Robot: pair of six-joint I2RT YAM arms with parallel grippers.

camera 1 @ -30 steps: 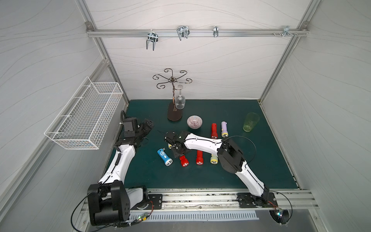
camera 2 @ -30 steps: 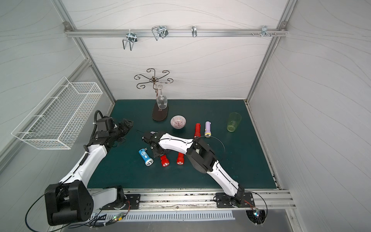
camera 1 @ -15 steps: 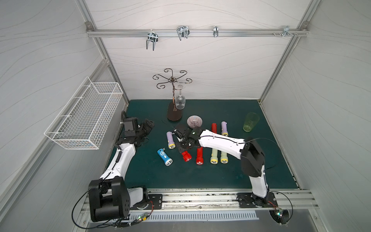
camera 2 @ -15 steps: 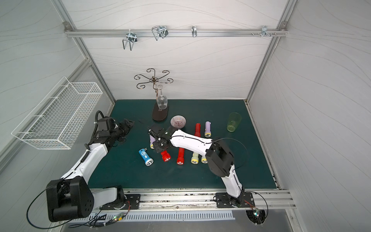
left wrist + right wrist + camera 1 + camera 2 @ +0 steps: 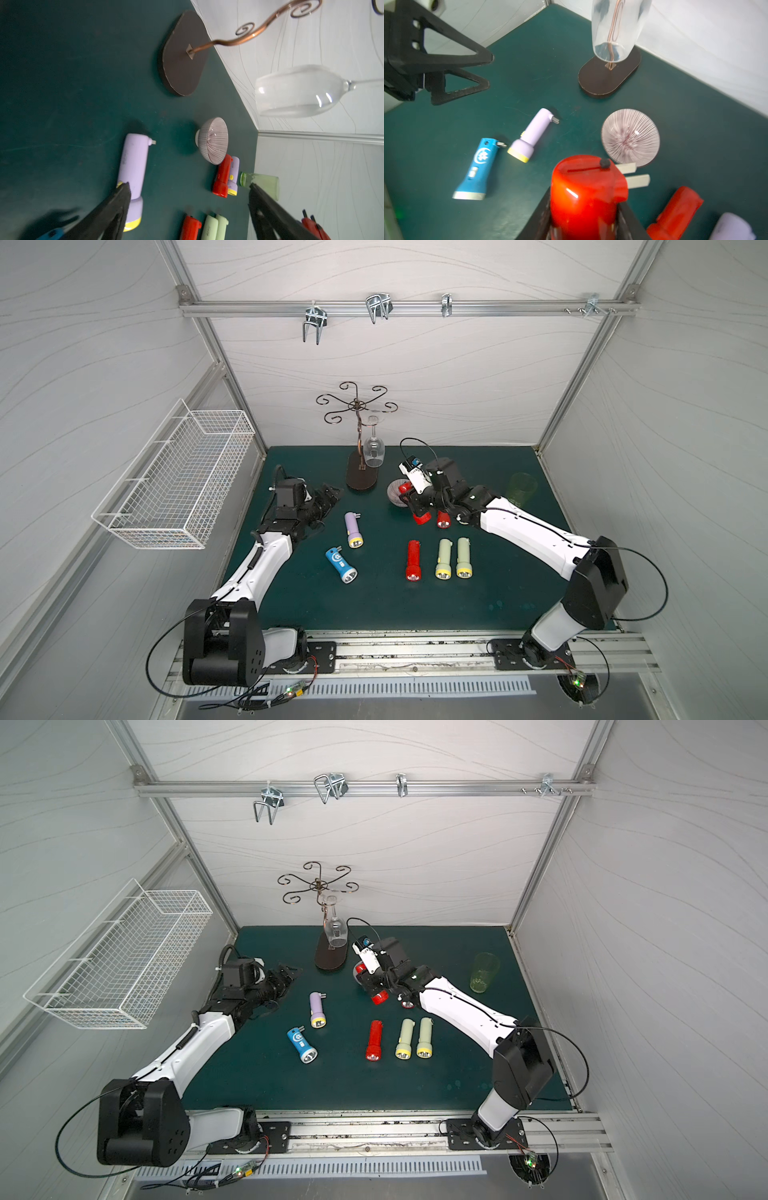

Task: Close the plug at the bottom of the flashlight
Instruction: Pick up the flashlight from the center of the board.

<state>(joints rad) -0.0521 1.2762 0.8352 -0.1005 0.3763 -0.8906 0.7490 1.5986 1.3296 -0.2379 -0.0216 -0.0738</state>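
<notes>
We hold glossy red plastic flashlight (image 5: 581, 187) in right pincer (image 5: 583, 220), clamped on barrel, lifted above green desk (image 5: 498, 572) near ribbed bowl (image 5: 630, 137); tail end faces outward, so metal plug prongs (image 5: 636, 176) are exposed; left pincer (image 5: 330, 494) gapes empty, likely ready to fold them.

light: bright, even | shadows: soft | blur: wrist views (slight)

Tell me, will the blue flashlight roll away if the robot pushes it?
Probably a little. The blue flashlight lies on its side and looks round, so it could roll. Its head is wider than its body, so it would likely curve. The plug sticking out at its tail might stop it soon.
</notes>
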